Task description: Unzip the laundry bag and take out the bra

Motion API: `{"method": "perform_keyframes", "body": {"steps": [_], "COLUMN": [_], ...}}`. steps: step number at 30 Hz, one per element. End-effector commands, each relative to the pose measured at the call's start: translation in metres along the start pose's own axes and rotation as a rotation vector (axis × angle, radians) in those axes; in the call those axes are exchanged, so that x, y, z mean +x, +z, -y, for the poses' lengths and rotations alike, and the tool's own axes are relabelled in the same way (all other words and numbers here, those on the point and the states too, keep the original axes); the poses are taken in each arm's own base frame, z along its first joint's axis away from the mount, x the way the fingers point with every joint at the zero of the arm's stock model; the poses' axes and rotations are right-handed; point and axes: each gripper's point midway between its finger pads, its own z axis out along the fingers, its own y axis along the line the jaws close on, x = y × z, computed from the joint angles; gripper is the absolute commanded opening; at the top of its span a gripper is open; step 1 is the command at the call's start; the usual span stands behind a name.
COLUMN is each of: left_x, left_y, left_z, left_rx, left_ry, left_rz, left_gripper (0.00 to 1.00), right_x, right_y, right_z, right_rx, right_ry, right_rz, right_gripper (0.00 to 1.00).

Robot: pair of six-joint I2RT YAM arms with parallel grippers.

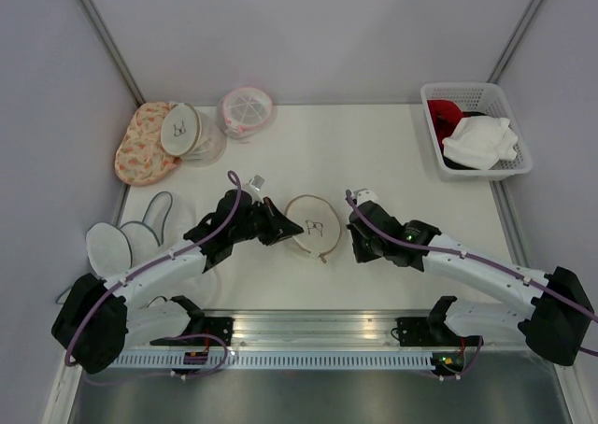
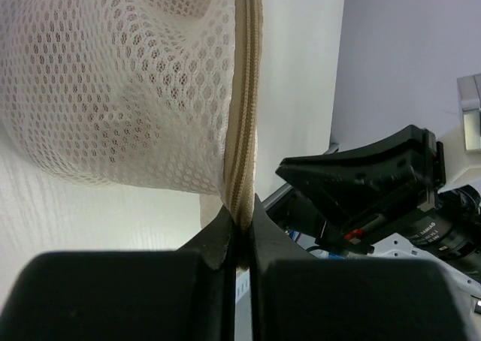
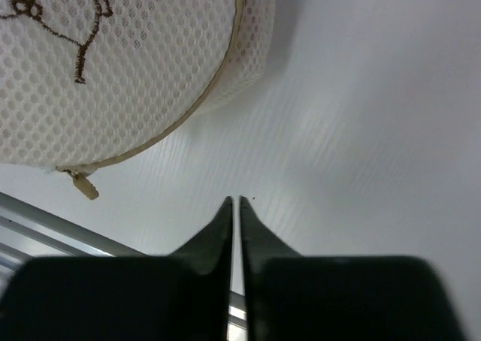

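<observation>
Both grippers flank the round, puffed-out cream-white mesh laundry bag (image 1: 319, 241), mid-frame (bra drawing (image 1: 311, 226) upward): left gripper (image 2: 239, 239) clamps its tan zipper rim (image 2: 245, 93); right gripper's (image 3: 234, 204) fingers meet, empty, beside it.

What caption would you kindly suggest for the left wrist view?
Left end effector shut on the tan zipper rim of the cream mesh laundry bag.

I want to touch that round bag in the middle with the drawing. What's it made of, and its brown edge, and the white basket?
The laundry bag looks like soft cream mesh fabric, probably synthetic: rows of tiny holes, matte. Its zipper rim looks like tan woven tape with fine teeth. The basket looks like stiff white plastic, with lattice walls.
</observation>
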Motion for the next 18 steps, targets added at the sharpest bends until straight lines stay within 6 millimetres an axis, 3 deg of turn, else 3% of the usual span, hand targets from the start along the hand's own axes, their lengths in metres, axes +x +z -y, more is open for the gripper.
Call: {"method": "perform_keyframes", "body": {"steps": [1, 4, 6, 7, 12, 18], "left_x": [-0.003, -0.004, -0.005, -0.005, -0.006, -0.008], "left_y": [-0.009, -0.008, -0.007, -0.007, -0.004, -0.008], "left_z": [0.008, 0.015, 0.018, 0.020, 0.028, 0.038], "left_rx": [0.019, 0.055, 0.077, 0.085, 0.121, 0.148], "left_ry": [0.043, 0.017, -0.003, -0.010, -0.033, -0.038], "left_rz": [-0.010, -0.003, 0.006, 0.007, -0.001, 0.002], "left_gripper": [0.02, 0.02, 0.02, 0.02, 0.02, 0.02], "right_x": [-0.013, -0.014, -0.018, -0.025, -0.021, -0.020], "right_y": [-0.019, -0.028, -0.035, -0.037, -0.027, -0.001], "right_z": [-0.011, -0.047, -0.065, -0.076, -0.099, -0.099], "right_rx": [-0.069, -0.275, -0.374, -0.425, -0.474, -0.419], "right_ry": [-0.015, 0.008, 0.048, 0.052, 0.066, 0.083], "right_rz": [0.031, 0.046, 0.070, 0.102, 0.116, 0.122], "right_gripper": [0.34, 0.85, 0.98, 0.98, 0.98, 0.98]}}
